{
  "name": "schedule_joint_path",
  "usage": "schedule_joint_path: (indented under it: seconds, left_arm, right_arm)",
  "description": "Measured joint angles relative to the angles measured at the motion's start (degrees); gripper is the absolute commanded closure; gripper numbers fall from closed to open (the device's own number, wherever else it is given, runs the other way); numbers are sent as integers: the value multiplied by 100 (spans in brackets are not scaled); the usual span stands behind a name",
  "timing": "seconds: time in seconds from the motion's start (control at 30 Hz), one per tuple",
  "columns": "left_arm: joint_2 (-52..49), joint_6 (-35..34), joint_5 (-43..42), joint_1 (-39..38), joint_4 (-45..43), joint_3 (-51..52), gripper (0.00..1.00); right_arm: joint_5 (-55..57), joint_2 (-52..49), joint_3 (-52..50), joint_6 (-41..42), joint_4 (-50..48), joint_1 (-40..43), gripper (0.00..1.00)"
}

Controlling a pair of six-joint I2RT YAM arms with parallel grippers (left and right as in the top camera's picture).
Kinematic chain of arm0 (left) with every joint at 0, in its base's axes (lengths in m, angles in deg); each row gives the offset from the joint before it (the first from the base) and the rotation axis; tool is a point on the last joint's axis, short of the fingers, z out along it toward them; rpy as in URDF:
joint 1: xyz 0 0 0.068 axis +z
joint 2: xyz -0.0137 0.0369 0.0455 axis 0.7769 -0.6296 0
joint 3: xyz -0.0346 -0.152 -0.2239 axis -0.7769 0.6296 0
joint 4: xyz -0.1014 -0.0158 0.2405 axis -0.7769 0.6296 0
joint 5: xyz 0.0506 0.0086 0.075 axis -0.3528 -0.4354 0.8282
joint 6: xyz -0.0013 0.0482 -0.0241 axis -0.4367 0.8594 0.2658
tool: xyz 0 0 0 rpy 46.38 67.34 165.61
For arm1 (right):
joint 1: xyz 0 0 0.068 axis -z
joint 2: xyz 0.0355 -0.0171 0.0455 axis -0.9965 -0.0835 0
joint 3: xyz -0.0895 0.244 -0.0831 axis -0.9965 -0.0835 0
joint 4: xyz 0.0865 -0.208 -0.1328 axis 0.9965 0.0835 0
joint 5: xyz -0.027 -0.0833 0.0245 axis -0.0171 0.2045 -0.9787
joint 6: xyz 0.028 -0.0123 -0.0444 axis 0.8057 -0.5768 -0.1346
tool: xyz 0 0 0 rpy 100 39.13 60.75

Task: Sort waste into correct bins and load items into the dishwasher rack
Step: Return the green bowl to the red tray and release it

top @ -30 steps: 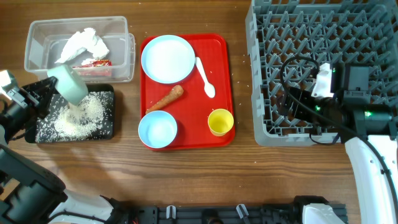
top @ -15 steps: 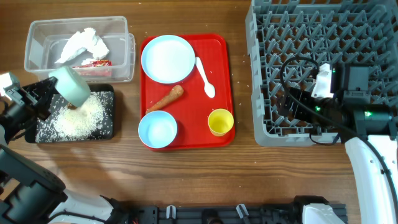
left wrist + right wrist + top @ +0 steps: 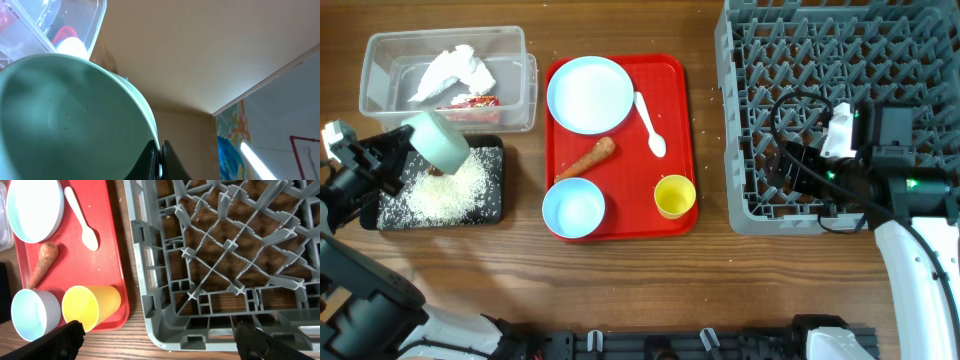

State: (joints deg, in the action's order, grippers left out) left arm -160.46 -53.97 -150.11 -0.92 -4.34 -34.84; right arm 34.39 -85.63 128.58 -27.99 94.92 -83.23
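Note:
My left gripper is shut on the rim of the pale green bowl, which it holds tilted over the black tray. White rice covers that tray. In the left wrist view the bowl fills the lower left of the frame, its rim pinched between the fingers. The clear tub holds crumpled tissue and a red wrapper. My right gripper is open over the front left corner of the grey rack. The orange stick, plate, spoon, blue bowl and yellow cup lie on the red tray.
The rack takes up the right side of the table. In the right wrist view the yellow cup lies close to the rack's corner. Bare wood runs along the front edge.
The green bowl has turned slightly in place over the black tray, and the rice pile below has shifted a little. The right arm has not moved.

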Motion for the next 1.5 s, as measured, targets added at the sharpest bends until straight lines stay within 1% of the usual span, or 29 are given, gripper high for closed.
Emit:
schedule_joint_path:
  seconds: [0.1, 0.23, 0.33, 0.43, 0.53, 0.57, 0.63, 0.67, 0.73, 0.77, 0.87, 0.9, 0.97, 1.03, 1.17, 1.33, 1.43, 1.5]
  left_arm:
    - [2, 0, 0, 0, 76, 0, 96]
    - [2, 2, -4, -9, -208, 0, 96]
    - [4, 2, -2, -111, -208, 0, 96]
    - [105, 11, 13, -415, -273, 2, 96]
    - [459, 24, 365, -1036, -533, 0, 96]
    - [664, 24, 671, -1456, -570, -15, 96]
    - [835, 20, 1088, -1956, -756, -44, 96]
    - [922, 24, 1410, -2328, -914, -52, 96]
    - [1038, 24, 2159, -3274, -1250, -76, 96]
    - [1049, 24, 2568, -3764, -1329, -85, 96]
    - [1047, 24, 4175, -5156, -1436, -90, 96]
    - [1047, 24, 4503, -5477, -1445, -90, 96]
    - [1047, 24, 5515, -6352, -1478, -90, 96]
    - [1047, 24, 6448, -7064, -1480, -90, 96]
    - [1019, 26, 7696, -7803, -1510, -90, 96]
    - [588, 26, 8240, -8046, -1510, -90, 89]
    - [437, 33, 8369, -8153, -1508, -90, 76]
    - [437, 42, 8408, -8242, -1510, -90, 63]
  right_arm:
    - [0, 0, 0, 0, 0, 0, 0]
    - [0, 0, 0, 0, -22, 0, 0]
    - [0, 0, 0, 0, -26, 0, 0]
    - [0, 0, 0, 0, -48, 0, 0]
    - [0, 0, 0, 0, -107, 0, 0]
    - [2, 0, 0, 0, -120, 0, 0]
    - [0, 0, 0, 0, -127, 0, 0]
    - [2, -2, 0, 0, -146, 0, 0]
    - [2, 0, 0, 0, -173, 0, 0]
    - [0, 0, 0, 0, -170, 0, 0]
    - [2, 0, 0, 0, -197, 0, 0]
    - [2, 0, 0, 0, -214, 0, 0]
    - [2, 0, 0, 0, -232, 0, 0]
    - [2, -2, 0, 0, -251, 0, 0]
    - [2, -2, 0, 0, -251, 0, 0]
    - [2, 0, 0, 0, -254, 0, 0]
    - [2, -2, 0, 0, -254, 0, 0]
    - [2, 0, 0, 0, -254, 0, 0]
